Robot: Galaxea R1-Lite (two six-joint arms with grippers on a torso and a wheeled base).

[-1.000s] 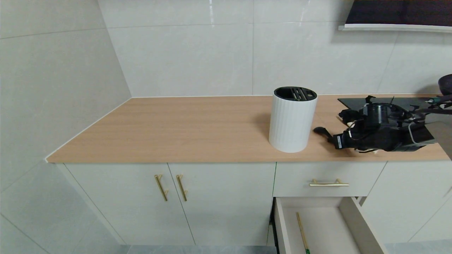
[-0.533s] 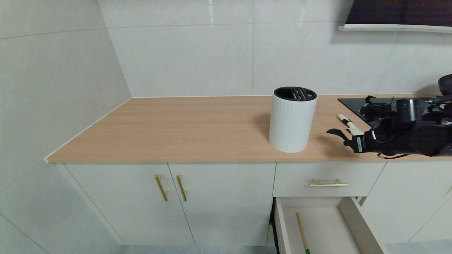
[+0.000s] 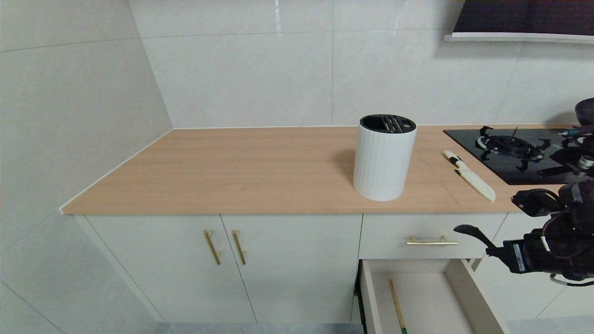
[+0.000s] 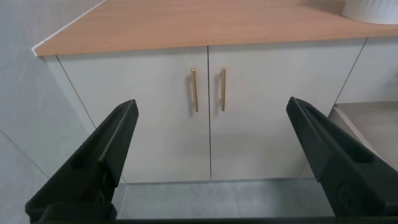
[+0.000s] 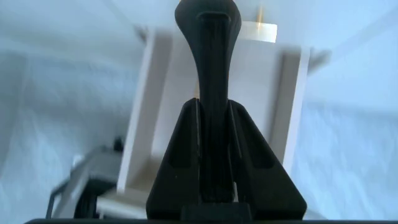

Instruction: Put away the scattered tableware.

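Observation:
A cream-bladed knife (image 3: 468,175) lies on the wooden counter (image 3: 260,171) between the white ribbed knife holder (image 3: 384,157) and the gas hob (image 3: 515,150). My right gripper (image 3: 465,229) hangs closed on a black spoon in front of the cabinet, above the open drawer (image 3: 459,297). The right wrist view shows that gripper (image 5: 208,15) with its fingers closed on the spoon over the drawer (image 5: 292,124). A pair of chopsticks (image 3: 397,304) lies in the drawer. My left gripper (image 4: 211,109) is open, low down, facing the cabinet doors.
A closed drawer with a gold handle (image 3: 432,241) sits just above the open one. Two cabinet doors with gold handles (image 4: 208,90) are to the left. A dark pan (image 3: 585,111) stands at the hob's far right. The counter's left half is bare.
My right arm has drawn back from the knife on the counter and moved out past the counter edge, over the open drawer. The knife stays on the counter, now uncovered.

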